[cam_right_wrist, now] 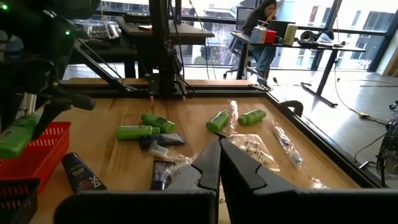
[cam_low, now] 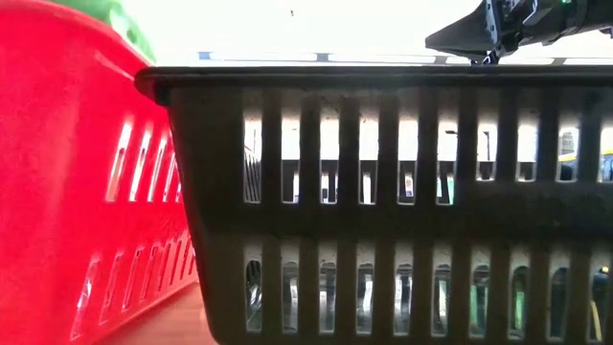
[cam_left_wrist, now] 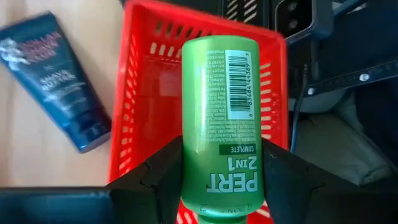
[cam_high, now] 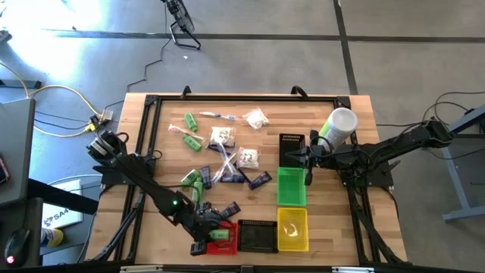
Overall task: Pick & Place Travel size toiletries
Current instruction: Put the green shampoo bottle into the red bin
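Observation:
My left gripper is shut on a green "PERT 2in1" bottle, which it holds over the red basket at the table's near edge. The right wrist view shows that bottle above the red basket. My right gripper is shut on nothing and hovers near the green basket. Loose on the table lie green bottles, navy tubes, white packets and a wrapped toothbrush. My left gripper pinches the green bottle between its two fingers, one on each side of the body at the end with the "PERT" lettering. The fingers slant down from above. The bottle is lifted clear and sticks out past them over the red basket.
Black basket and yellow basket stand beside the red one at the near edge; another black basket sits beyond the green one. A white round cup stands near the right arm. A black frame rings the table. A person sits far off.

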Controlling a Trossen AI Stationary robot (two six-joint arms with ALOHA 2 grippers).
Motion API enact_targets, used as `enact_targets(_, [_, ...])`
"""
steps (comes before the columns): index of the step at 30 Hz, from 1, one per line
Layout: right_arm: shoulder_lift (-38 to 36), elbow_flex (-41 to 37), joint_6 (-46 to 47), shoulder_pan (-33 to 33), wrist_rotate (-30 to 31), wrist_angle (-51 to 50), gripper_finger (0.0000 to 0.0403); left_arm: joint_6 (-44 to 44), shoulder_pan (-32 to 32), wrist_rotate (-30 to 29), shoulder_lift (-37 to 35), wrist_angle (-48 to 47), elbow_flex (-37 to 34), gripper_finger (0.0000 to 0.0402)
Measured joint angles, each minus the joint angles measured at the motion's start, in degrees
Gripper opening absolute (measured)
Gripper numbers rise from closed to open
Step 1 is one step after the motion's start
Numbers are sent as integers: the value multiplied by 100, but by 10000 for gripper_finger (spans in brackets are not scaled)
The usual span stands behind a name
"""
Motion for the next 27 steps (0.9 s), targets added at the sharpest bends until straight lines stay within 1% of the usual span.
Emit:
enact_targets(8, [0, 0, 1, 0, -9, -152, 3, -175, -68, 104, 373, 426, -2, 173])
enact_targets(11, [0, 0, 1, 0, -9, -161, 3, -272, -61, 141, 371, 376, -2, 173])
enact_targets(27, [0, 0, 1, 0, -12, -170, 3, -220, -61, 116, 371, 318, -2, 173])
